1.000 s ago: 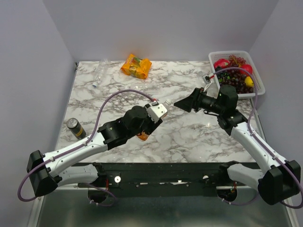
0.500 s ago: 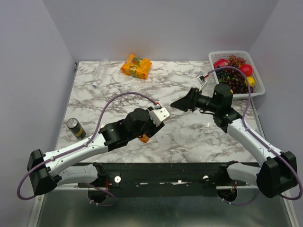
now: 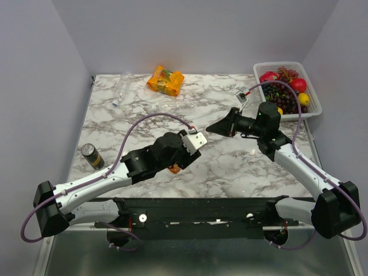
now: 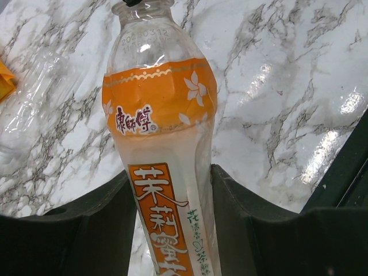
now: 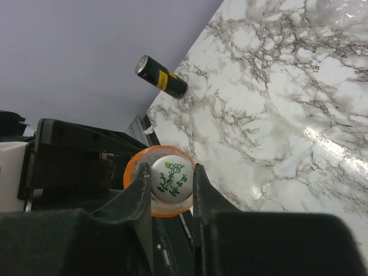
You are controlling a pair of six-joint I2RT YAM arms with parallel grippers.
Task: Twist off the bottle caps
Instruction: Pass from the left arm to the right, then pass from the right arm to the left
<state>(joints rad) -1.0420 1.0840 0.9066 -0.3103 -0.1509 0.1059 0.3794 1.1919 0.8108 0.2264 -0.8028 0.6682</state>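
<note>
Since the left claw (image 4: 171, 192) is clenched round the lower body of the orange bottle (image 4: 158, 103), that bottle is pinned with its long axis slanting away and to the right, neck leading. At the neck end sits its white cap (image 5: 168, 183). The right claw (image 5: 171, 172) is clamped on it, one finger on either side, looking straight down the bottle's axis. I'd judge the twist falls to the right arm, turning about that line. Far beyond the orange bottle, to its left, lies a clear bottle (image 3: 119, 89).
</note>
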